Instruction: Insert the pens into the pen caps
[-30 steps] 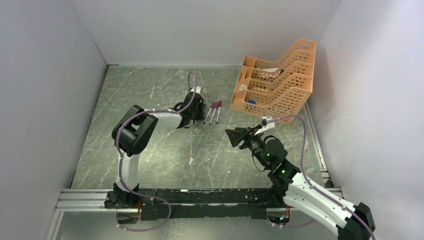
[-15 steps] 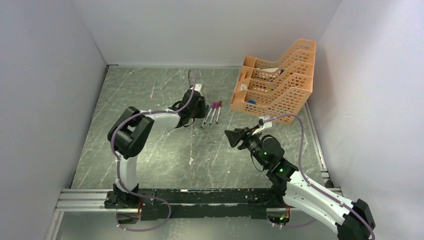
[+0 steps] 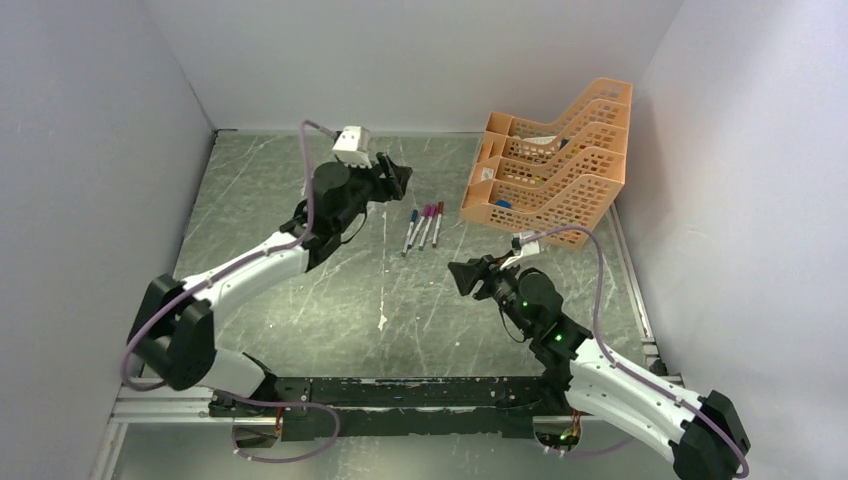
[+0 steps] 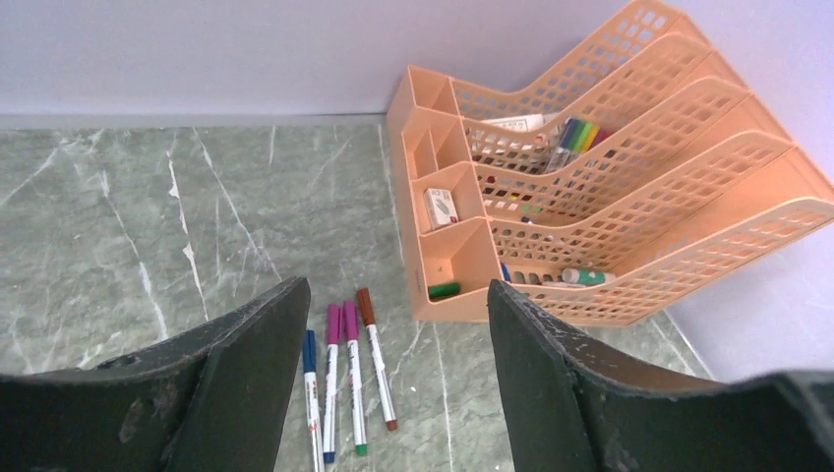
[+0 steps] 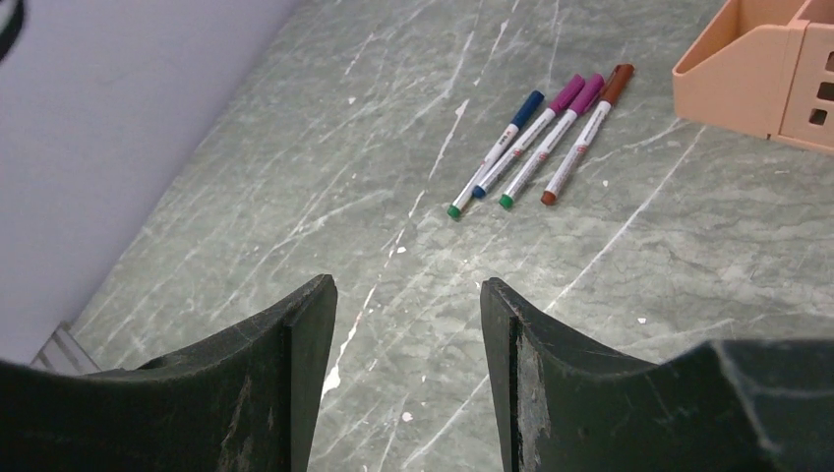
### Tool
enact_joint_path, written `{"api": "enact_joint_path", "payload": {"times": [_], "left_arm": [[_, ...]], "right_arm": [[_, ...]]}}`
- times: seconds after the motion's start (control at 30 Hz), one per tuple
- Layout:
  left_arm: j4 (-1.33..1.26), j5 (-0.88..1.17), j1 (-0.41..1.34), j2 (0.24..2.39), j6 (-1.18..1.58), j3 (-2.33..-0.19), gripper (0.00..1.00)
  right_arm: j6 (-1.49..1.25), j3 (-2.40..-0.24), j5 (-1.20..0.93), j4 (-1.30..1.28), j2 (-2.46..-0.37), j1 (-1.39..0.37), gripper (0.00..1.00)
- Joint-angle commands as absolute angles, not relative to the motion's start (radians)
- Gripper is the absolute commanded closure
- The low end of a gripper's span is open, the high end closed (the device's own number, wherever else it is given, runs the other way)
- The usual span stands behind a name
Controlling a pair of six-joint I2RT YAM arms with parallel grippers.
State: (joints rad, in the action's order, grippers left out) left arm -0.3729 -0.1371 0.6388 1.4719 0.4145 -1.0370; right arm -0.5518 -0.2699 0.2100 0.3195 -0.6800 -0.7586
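Several slim white pens [image 3: 422, 228] lie side by side on the marble table, left of the tray. Every one has a cap on its far end: a blue cap [image 4: 309, 349], two magenta caps [image 4: 333, 324] and a red-brown cap [image 4: 366, 301]. The right wrist view shows the same row of pens [image 5: 536, 147] ahead. My left gripper [image 3: 400, 176] hangs open above and behind the pens, with nothing between its fingers [image 4: 261, 364]. To the right of the pens and nearer the arm bases, my right gripper [image 3: 457, 275] is open and empty, pointing towards them.
An orange mesh tiered tray [image 3: 550, 170] stands at the back right, close to the pens, with markers and a small box in it [image 4: 440, 206]. White walls close in the table on three sides.
My left gripper has opened, risen and drawn back from the pens, and the blue-capped pen now lies uncovered beside the other three. The right arm has barely shifted.
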Motion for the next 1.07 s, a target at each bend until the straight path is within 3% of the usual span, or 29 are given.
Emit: {"api": "enact_joint_path", "payload": {"times": [0.0, 0.37, 0.47, 0.53, 0.67, 0.8, 1.03], "left_arm": [[-0.480, -0.170, 0.644, 1.378, 0.437, -0.934, 0.24], [-0.149, -0.293, 0.703, 1.418, 0.528, -1.125, 0.19], [-0.181, -0.317, 0.726, 1.421, 0.515, -1.107, 0.17], [-0.197, -0.320, 0.729, 1.409, 0.517, -1.093, 0.16], [-0.177, -0.343, 0.734, 1.408, 0.513, -1.101, 0.15], [-0.171, -0.337, 0.735, 1.428, 0.520, -1.113, 0.15], [-0.174, -0.345, 0.741, 1.420, 0.514, -1.104, 0.15]], "right_arm": [[-0.530, -0.288, 0.215, 0.324, -0.698, -0.754, 0.45], [-0.530, -0.302, 0.220, 0.303, -0.709, -0.754, 0.44], [-0.535, -0.296, 0.218, 0.288, -0.694, -0.753, 0.44], [-0.541, -0.309, 0.248, 0.273, -0.689, -0.754, 0.39], [-0.652, -0.424, 0.416, 0.107, -0.736, -0.753, 0.17], [-0.702, -0.538, 0.558, -0.063, -0.804, -0.755, 0.14], [-0.722, -0.616, 0.569, -0.169, -0.827, -0.756, 0.13]]}}
